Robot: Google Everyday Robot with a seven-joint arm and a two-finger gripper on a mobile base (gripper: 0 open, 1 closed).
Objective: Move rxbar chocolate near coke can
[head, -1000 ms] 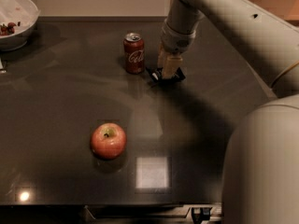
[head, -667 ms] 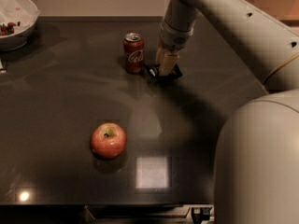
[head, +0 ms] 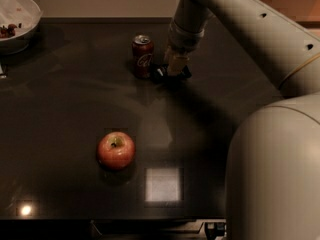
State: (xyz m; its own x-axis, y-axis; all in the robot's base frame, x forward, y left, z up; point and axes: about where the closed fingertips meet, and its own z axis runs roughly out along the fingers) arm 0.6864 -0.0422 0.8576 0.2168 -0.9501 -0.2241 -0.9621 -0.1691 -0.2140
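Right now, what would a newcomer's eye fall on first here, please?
The big pale arm reaches in from the right, its gripper down at the bar just right of the can, far side of the table. A red apple sits alone near the front; a white bowl is at the far left corner.

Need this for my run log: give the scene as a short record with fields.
tool: low over the table, beside the coke can, at the rxbar chocolate
rxbar chocolate: on the table under the tool, close beside the coke can
coke can: upright, back centre
apple: front, far from the coke can
bowl: back left corner
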